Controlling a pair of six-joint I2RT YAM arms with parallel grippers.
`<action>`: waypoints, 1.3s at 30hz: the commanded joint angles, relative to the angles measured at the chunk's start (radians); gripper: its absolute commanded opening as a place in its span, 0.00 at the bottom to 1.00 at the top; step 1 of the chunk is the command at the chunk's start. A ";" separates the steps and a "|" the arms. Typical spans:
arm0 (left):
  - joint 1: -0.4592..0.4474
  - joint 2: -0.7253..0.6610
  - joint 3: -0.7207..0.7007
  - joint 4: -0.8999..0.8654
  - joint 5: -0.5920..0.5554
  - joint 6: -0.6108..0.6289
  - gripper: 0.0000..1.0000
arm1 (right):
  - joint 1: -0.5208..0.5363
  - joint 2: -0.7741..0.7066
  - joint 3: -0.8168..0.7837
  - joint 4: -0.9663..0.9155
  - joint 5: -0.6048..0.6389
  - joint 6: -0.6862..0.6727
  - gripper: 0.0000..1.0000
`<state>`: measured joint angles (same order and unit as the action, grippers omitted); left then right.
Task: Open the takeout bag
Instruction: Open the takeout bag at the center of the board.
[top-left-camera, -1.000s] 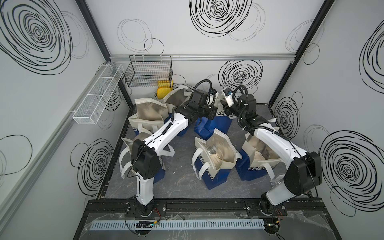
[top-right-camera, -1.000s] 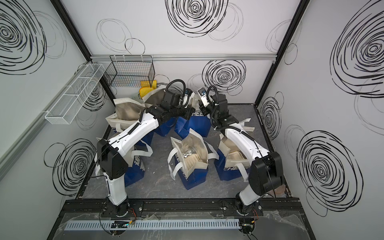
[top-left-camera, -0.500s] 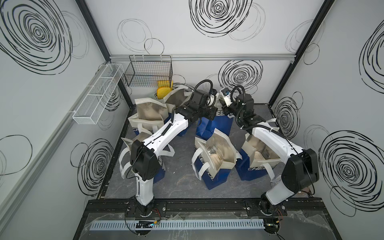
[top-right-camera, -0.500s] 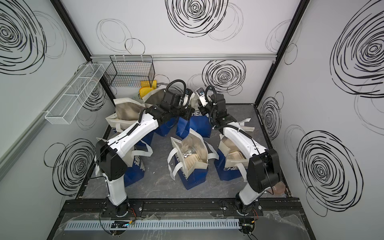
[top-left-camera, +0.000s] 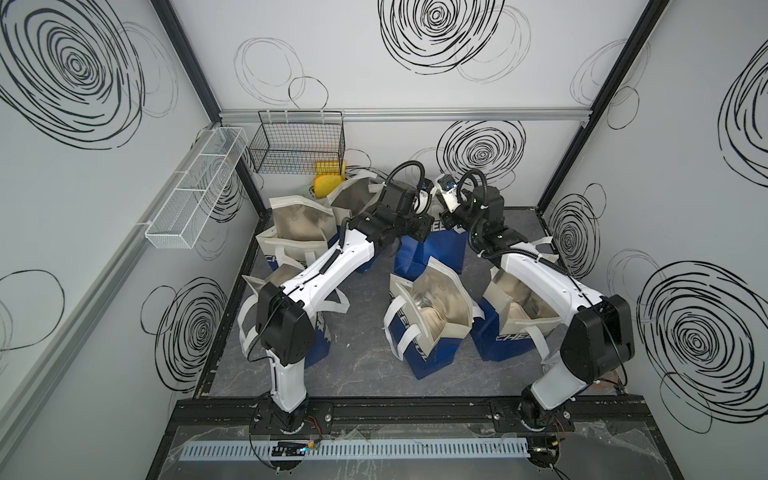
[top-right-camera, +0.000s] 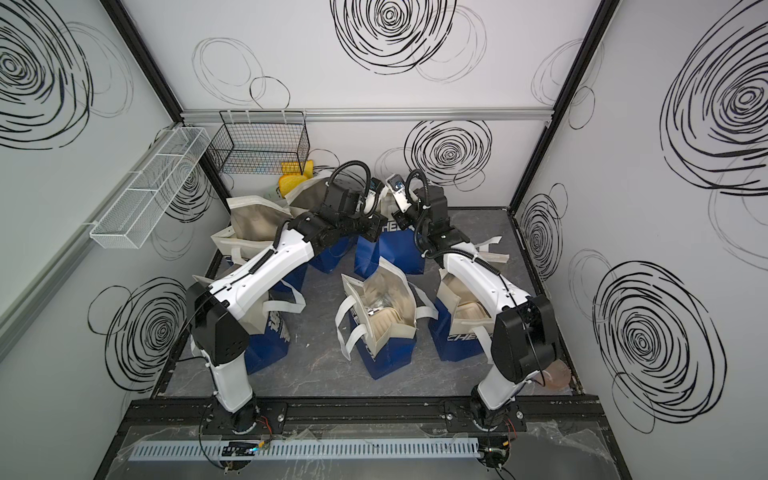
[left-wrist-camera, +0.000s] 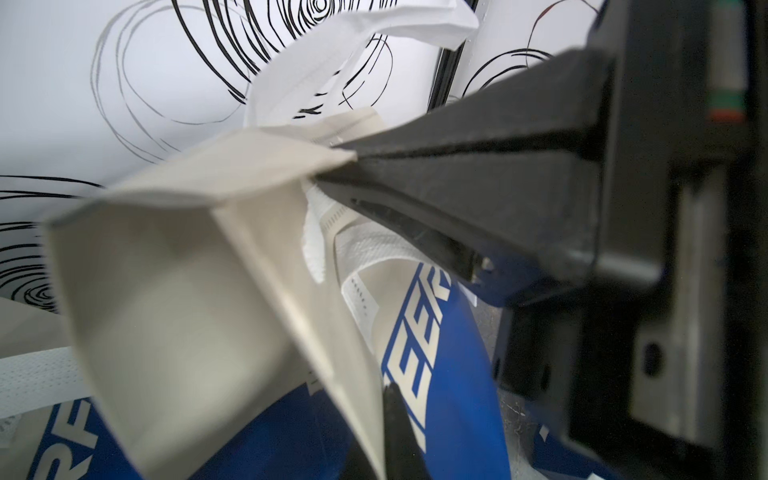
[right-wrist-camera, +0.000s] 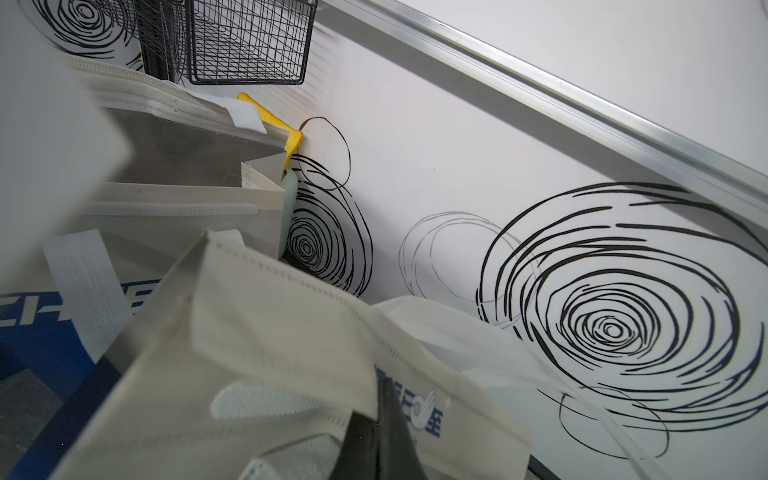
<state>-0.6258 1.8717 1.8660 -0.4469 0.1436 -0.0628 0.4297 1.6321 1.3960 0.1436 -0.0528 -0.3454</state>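
Observation:
The takeout bag (top-left-camera: 440, 253) (top-right-camera: 395, 253) is blue with white lettering and a beige top, and stands at the back middle of the floor. Both arms reach over it, and their bodies hide its mouth in both top views. My left gripper (left-wrist-camera: 388, 419) is shut on the bag's beige rim (left-wrist-camera: 232, 266), which folds out in front of it. My right gripper (right-wrist-camera: 380, 415) is shut on the opposite beige rim (right-wrist-camera: 291, 332), next to a small blue logo. In the left wrist view the right gripper's black fingers (left-wrist-camera: 457, 174) come in from the side and pinch the rim's corner.
Several other blue bags stand around with their mouths open: one in the middle (top-left-camera: 428, 299), one under the right arm (top-left-camera: 519, 307), others at the left (top-left-camera: 299, 224). A black wire basket (top-left-camera: 299, 145) and a white wire shelf (top-left-camera: 195, 187) hang on the walls. A yellow object (top-left-camera: 328, 183) lies in the back corner.
My right gripper has closed on the bag's rim and shifted slightly toward the left arm. The left gripper has stayed shut in place.

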 joint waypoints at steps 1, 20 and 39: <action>-0.020 -0.054 -0.022 -0.003 0.035 0.027 0.00 | -0.011 0.007 0.043 0.059 0.035 -0.004 0.00; 0.086 0.013 -0.159 -0.060 -0.138 -0.027 0.00 | -0.123 -0.100 0.028 -0.049 0.117 -0.035 0.00; 0.083 -0.030 -0.241 0.010 -0.051 -0.062 0.00 | -0.167 -0.147 0.002 -0.133 -0.156 -0.013 0.00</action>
<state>-0.5869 1.8679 1.6623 -0.2943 0.0681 -0.0700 0.3084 1.5822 1.4014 -0.0887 -0.1761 -0.4355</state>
